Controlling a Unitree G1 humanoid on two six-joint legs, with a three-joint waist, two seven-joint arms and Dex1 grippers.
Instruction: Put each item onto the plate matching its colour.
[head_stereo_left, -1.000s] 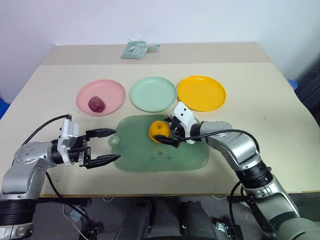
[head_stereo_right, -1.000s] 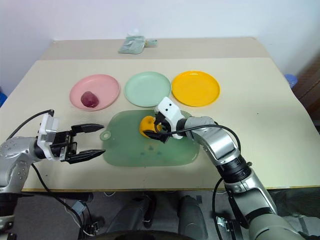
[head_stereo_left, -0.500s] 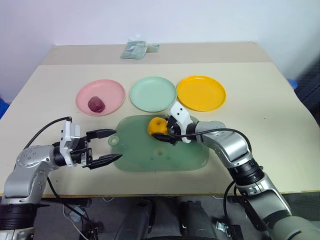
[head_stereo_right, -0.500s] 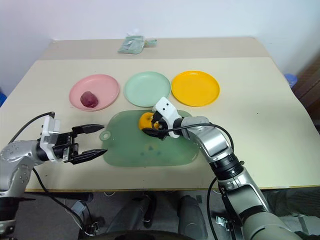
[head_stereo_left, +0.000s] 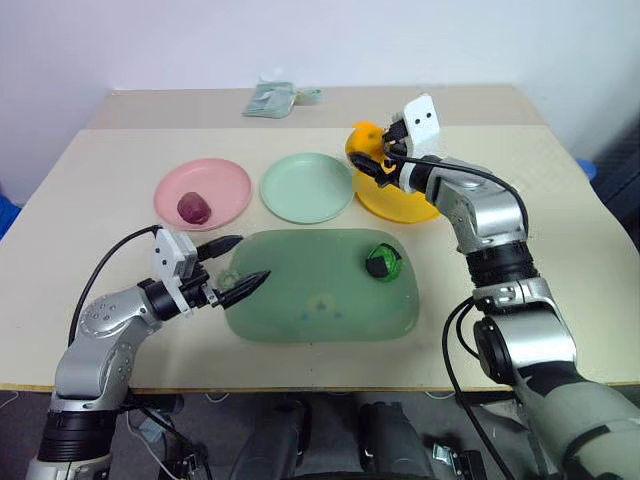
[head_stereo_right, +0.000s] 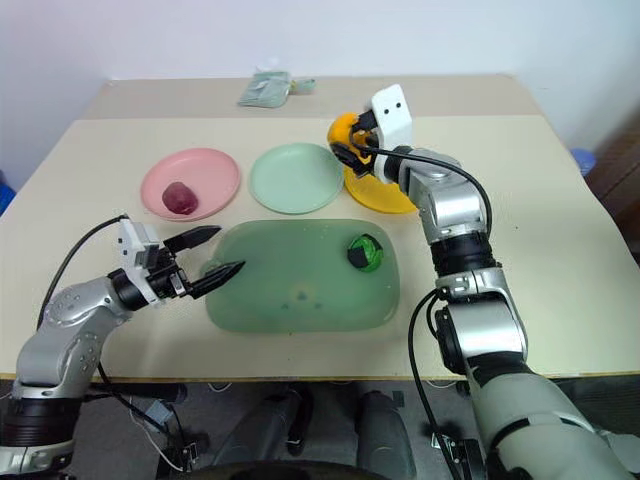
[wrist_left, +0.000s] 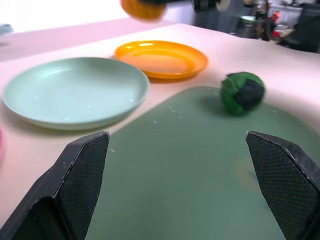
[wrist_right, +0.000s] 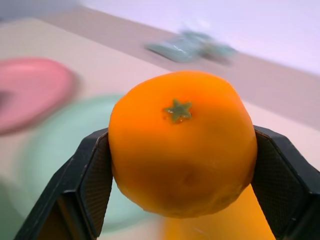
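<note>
While the right gripper (head_stereo_left: 376, 160) clamps the smooth orange (head_stereo_left: 364, 137) above the yellow plate (head_stereo_left: 400, 203), the left gripper (head_stereo_left: 240, 266) stands wide open at the glossy tray (head_stereo_left: 320, 310) on a beige table (head_stereo_left: 560, 250). Left wrist: the patchy green ball (wrist_left: 243, 93) rests on the tray. Right wrist: a green star-shaped stem scar tops the orange, squeezed between textured black pads (wrist_right: 279, 175).

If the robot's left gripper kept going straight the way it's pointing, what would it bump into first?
Probably the green ball. The left gripper is open and points low across the green tray, and the ball sits a bit toward one finger, so it might only clip it. Depth is hard to judge.
</note>
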